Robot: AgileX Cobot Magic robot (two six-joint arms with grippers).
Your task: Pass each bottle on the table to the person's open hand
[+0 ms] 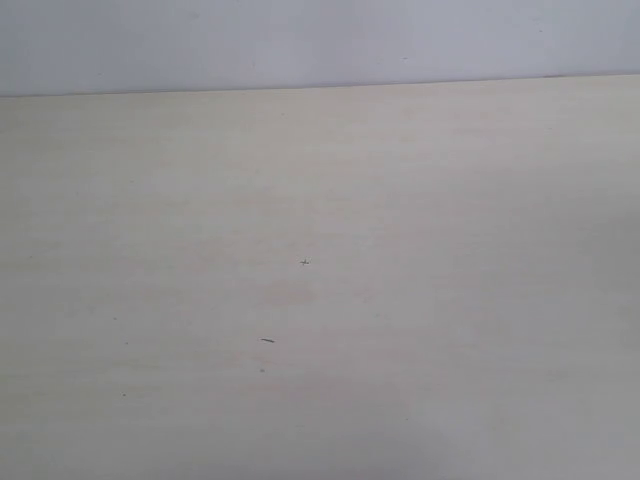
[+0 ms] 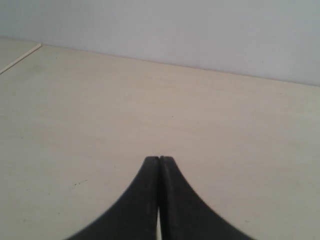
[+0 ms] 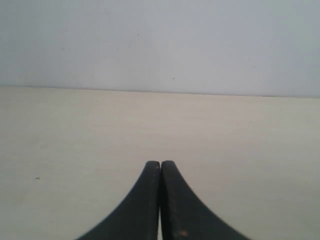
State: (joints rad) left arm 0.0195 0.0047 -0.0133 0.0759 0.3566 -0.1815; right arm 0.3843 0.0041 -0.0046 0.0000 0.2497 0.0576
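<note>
Zero bottles, zero open hand showing on table (image 1: 420, 300) — we are seeing left gripper (image 2: 159, 159), right gripper (image 3: 160, 163) both pinched together, empty; neither arm judged nearer, bearing unknowable.

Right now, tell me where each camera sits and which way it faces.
Exterior: off the arms, looking down across the table to the wall; no arm shows.
Left wrist: low over the table, facing the wall; the shut left gripper shows.
Right wrist: likewise, with the shut right gripper.
All three share table and wall.
</note>
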